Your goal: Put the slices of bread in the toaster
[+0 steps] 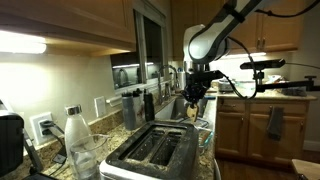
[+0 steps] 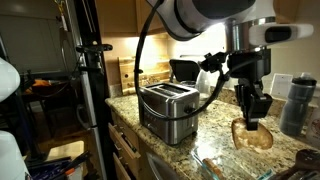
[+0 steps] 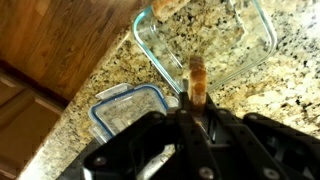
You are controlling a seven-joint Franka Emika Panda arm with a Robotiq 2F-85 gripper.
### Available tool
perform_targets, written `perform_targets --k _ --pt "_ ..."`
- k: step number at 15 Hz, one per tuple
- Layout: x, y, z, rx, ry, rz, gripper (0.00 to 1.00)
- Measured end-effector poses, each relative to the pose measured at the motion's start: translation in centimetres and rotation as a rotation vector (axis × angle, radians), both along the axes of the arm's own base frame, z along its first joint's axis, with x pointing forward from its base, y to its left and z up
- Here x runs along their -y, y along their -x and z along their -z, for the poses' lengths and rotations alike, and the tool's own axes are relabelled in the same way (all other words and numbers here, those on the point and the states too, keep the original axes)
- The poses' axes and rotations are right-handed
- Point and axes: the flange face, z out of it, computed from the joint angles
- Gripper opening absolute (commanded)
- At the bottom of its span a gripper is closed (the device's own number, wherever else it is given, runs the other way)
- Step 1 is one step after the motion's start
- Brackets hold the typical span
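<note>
in an exterior view the camera sits low on the counter (image 1: 112, 127), close behind the toaster (image 1: 155, 150). it faces along the counter toward the gripper (image 1: 195, 100) farther off. in an exterior view the camera stands off the counter's front edge and faces across it, with the toaster (image 2: 168, 110) at mid distance and the gripper (image 2: 252, 118) to the right. both exterior views share toaster, gripper and the counter between them. the wrist view looks down past the fingers (image 3: 150, 140), very near, onto the counter and a dish (image 3: 205, 40).
</note>
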Motion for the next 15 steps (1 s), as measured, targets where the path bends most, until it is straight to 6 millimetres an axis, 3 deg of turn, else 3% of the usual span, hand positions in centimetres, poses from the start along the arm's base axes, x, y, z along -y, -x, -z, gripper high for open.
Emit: perform_targets --k 9,12,15 --pt "-2.7 7.4 -2.8 0.047 -0.007 0.093 0.04" --pt "-5.2 10.0 -3.9 0.071 -0.003 0.084 0.04" --pt "-9.2 11.8 -5.5 0.101 0.023 0.054 0.04"
